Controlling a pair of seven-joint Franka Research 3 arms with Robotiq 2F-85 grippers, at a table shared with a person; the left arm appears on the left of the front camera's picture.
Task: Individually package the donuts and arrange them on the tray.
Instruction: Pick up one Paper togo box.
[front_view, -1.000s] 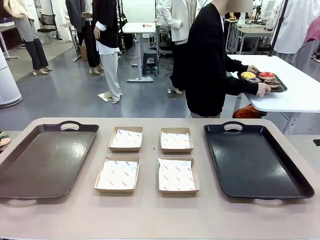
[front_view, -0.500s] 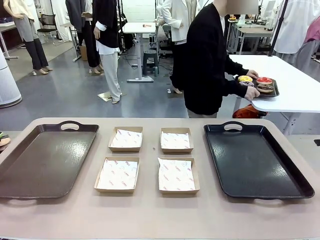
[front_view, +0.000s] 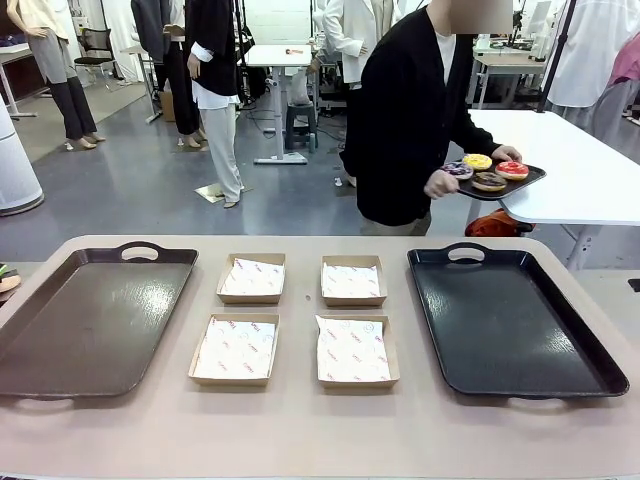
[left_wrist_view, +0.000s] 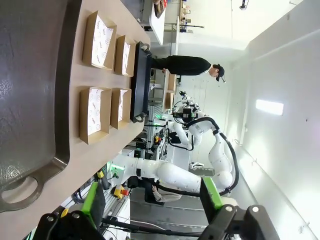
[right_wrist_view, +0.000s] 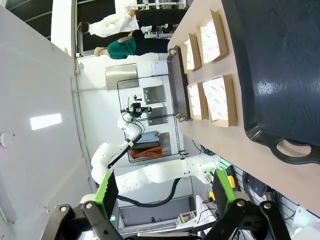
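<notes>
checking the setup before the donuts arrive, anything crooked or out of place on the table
Only the paper liner in the near right box sits slightly crooked, one corner over the rim. The other three liners lie square.

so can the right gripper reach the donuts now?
Probably not: the donuts sit on a small tray the person holds beyond the table's far edge; the right gripper hangs open beside the table.

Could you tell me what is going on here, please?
A person across the table holds a small tray with four donuts in both hands. On the table, four paper-lined boxes sit between a brown tray and a black tray; no donut is packaged yet. The left gripper and right gripper hang open, holding nothing.
</notes>
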